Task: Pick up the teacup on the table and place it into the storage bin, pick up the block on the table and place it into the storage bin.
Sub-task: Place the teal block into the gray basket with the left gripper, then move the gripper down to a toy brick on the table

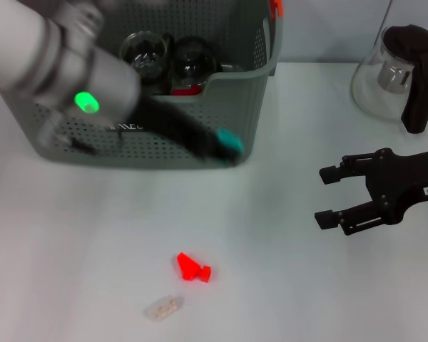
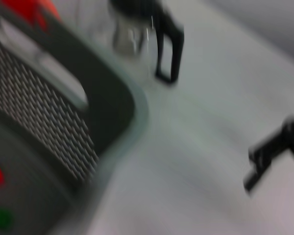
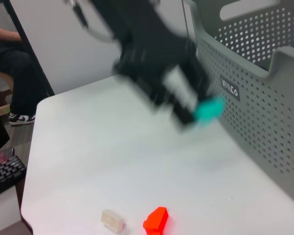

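Block (image 1: 192, 268): red, on the tabletop (image 1: 285, 285), long axis running from upper left to lower right.
Left claw (image 1: 225, 144): blurred beside the storage bin (image 1: 228, 100); gripping a teal object.
Right claw (image 1: 329, 195): released, empty.

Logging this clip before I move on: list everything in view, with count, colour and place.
storage bin: one, grey-green perforated, far left of table.
glass cups: at least two, clear and dark, inside the bin.
glass teapot: one, clear with black handle, far right.
red block: one, near table centre front.
pale block: one, whitish, just in front of the red one.
table: one, white.
left tool: holding a teal object, before the bin's front wall.
right tool: black, open, right side, empty.
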Available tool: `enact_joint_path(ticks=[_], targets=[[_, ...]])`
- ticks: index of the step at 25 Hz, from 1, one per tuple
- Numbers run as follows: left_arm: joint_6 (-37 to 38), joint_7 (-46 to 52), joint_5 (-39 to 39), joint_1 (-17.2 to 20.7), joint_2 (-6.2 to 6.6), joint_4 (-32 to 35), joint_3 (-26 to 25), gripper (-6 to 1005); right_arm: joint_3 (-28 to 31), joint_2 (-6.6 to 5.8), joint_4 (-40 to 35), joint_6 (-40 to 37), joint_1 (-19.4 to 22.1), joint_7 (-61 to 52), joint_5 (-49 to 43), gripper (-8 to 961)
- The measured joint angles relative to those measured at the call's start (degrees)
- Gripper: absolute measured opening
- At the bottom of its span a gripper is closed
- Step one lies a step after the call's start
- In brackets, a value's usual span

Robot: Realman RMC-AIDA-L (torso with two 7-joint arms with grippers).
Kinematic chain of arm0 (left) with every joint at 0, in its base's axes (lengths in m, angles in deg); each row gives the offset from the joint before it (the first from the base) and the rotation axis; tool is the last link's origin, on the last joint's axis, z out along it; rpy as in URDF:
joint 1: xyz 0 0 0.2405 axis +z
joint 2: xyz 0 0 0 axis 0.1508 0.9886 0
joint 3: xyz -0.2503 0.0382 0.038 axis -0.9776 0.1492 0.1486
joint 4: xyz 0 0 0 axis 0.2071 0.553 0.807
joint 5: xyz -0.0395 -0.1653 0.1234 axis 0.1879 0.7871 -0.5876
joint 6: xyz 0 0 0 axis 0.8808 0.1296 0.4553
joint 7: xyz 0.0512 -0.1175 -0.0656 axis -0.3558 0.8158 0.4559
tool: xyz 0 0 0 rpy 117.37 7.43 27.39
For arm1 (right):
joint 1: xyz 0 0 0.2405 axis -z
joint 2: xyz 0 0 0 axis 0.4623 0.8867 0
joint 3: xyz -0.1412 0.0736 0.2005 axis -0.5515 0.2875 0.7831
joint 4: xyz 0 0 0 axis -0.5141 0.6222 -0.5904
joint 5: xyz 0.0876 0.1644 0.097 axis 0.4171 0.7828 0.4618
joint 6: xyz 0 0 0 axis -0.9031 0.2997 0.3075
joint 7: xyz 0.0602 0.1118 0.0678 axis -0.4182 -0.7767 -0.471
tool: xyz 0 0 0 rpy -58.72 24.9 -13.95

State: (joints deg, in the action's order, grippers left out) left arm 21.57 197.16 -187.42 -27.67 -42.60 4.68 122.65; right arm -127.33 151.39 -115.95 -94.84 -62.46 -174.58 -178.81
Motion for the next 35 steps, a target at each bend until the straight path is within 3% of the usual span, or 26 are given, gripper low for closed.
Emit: enact_joint_path(ticks=[3,6,9,12,15,21,26,29,32,33,34,35], targets=[[-0.12,-2.85,1.02,-0.91,0.69,0.65,-8.47,416,0.0,0.0,0.0,0.2,-0.03,0.09,-0.01,927],[-3.27,-5.9,1.73,-2.26,2.35,-1.92,-16.76,421,0.01,0.21,0.0,0.34,-0.29,0.1,-0.01,927],[-8.52,-8.38,3.15,-3.08,3.89,-6.2,-20.45,425,0.0,0.6,0.0,0.68,-0.76,0.06,0.0,927],[-13.83,-9.08,3.33,-3.64,5.35,-11.24,-21.05,430,-0.23,1.13,0.02,1.36,-1.27,0.22,0.01,927],[-18.07,-9.73,3.2,-3.87,5.87,-15.57,-21.25,435,-0.94,1.73,0.05,2.31,-1.64,0.29,-0.16,927],[-23.06,-11.3,3.03,-3.52,5.55,-17.9,-21.18,444,-0.96,2.36,0.09,2.86,-2.26,0.32,-1.33,927],[-21.62,-13.6,3.98,-1.74,5.47,-11.62,-21.48,617,-0.7,2.38,0.12,2.94,-2.3,0.32,-1.34,927],[-14.99,-19.01,7.88,0.56,4.27,-4.92,-21.33,702,-0.69,2.37,0.56,3.58,-2.25,0.32,-1.34,927],[0.32,-29.85,13.47,4.35,1.42,2.73,-19.83,778,-0.69,2.3,1.57,4.62,-2.03,0.32,-1.33,927],[0.32,-29.85,13.47,4.35,1.42,2.73,-19.83,803,-0.63,2.23,2.05,4.96,-1.98,0.32,-1.33,927],[6.49,-33.0,14.25,6.11,0.21,5.82,-18.71,828,-0.5,2.18,2.48,5.19,-1.97,0.32,-1.31,927],[8.45,-33.62,14.43,6.81,-0.09,6.88,-17.98,854,-0.3,2.13,2.91,5.26,-1.97,0.32,-1.31,927]])
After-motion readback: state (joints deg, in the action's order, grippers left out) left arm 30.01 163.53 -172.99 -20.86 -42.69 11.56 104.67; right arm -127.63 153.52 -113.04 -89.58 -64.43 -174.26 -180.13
